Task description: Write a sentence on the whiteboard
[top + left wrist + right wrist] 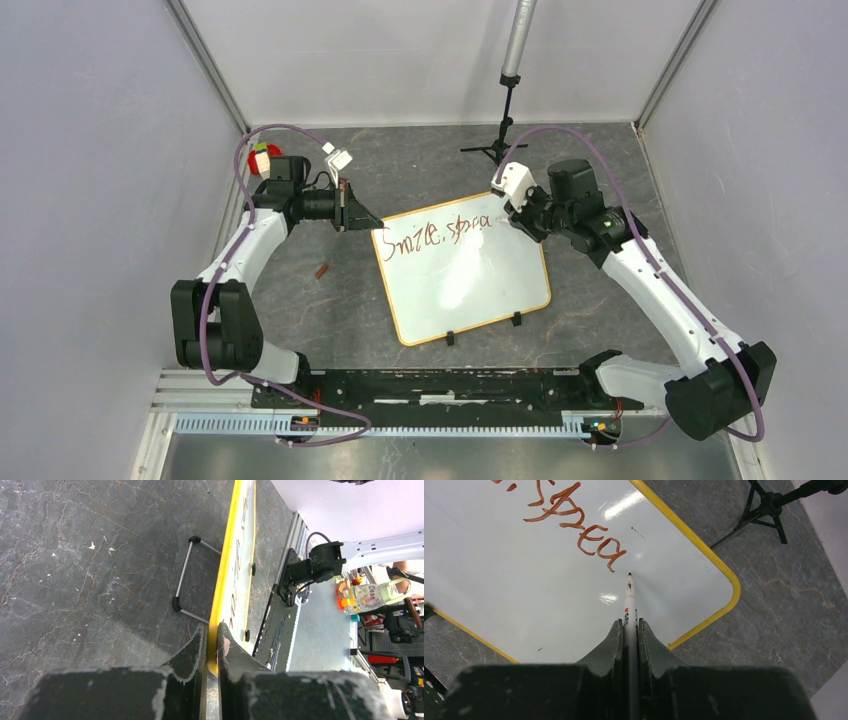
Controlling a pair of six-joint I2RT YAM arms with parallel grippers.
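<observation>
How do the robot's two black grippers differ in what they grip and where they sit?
The left gripper clamps the edge of the flat white, yellow-framed whiteboard; the right gripper clamps a slim white marker. The left sits near the board's corner; the right points its marker tip beside the red lettering. Both are shut.

A fixed camera high above and behind the arm bases is aimed downward, so the whole table (pixel 600 160) is taken in from afar. The left wrist view is taken close, edge-on along the whiteboard (pixel 235 555) clamped in the left gripper (pixel 211 632), toward the bases. The right wrist view is angled down along the marker (pixel 629 597) pinched in the right gripper (pixel 628 627); the board is shared by all three views.
</observation>
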